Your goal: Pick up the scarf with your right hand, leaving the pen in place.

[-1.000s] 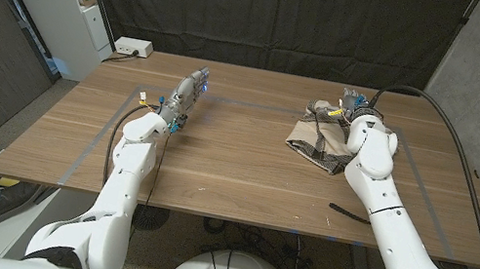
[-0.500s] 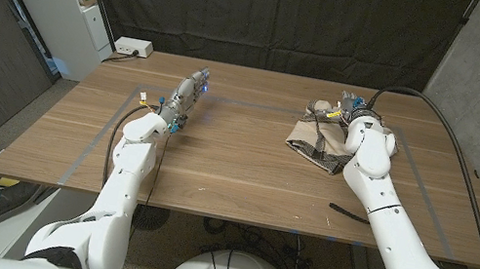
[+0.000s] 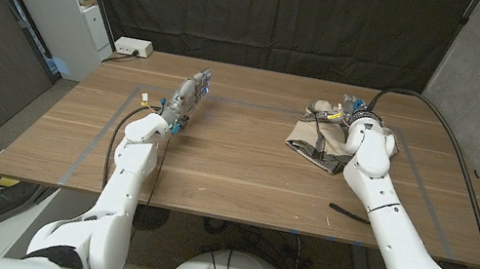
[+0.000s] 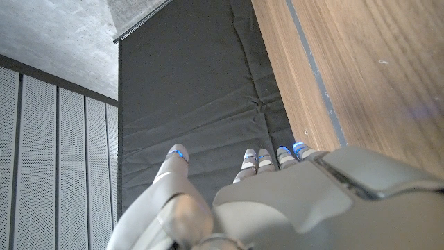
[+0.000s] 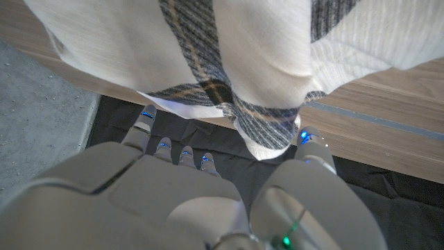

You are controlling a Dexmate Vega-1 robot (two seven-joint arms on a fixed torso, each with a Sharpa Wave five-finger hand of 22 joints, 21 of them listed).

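Cream ribbed cloth crossed by grey plaid bands with a thin tan line, the scarf [image 5: 277, 62] lies bunched right in front of my right hand [image 5: 208, 201], and in the head view it sits as a crumpled heap on the far right part of the wooden table [image 3: 244, 165], just left of my right wrist. My right fingertips [image 5: 186, 151] are lined up side by side on one flank of a hanging fold, and my thumb stands apart on the other, so the hand is spread around the cloth's edge; I cannot tell for certain whether any tip already presses the fabric, and nothing looks pinched yet. I judge the scarf to be light, soft and limp: it will sag and unfold as it rises, and a shallow hold on one layer would probably slip or drag loose ends across the wood. The best place to take it seems to be the thick gathered fold near my thumb, with several layers caught together. The dark pen [image 3: 347, 213] lies near the table's front edge on the right, well apart from the scarf, so a trailing end is the only threat to it. My left hand [image 3: 187, 96] waits above the far left part of the table, fingers straight, close together and holding nothing.
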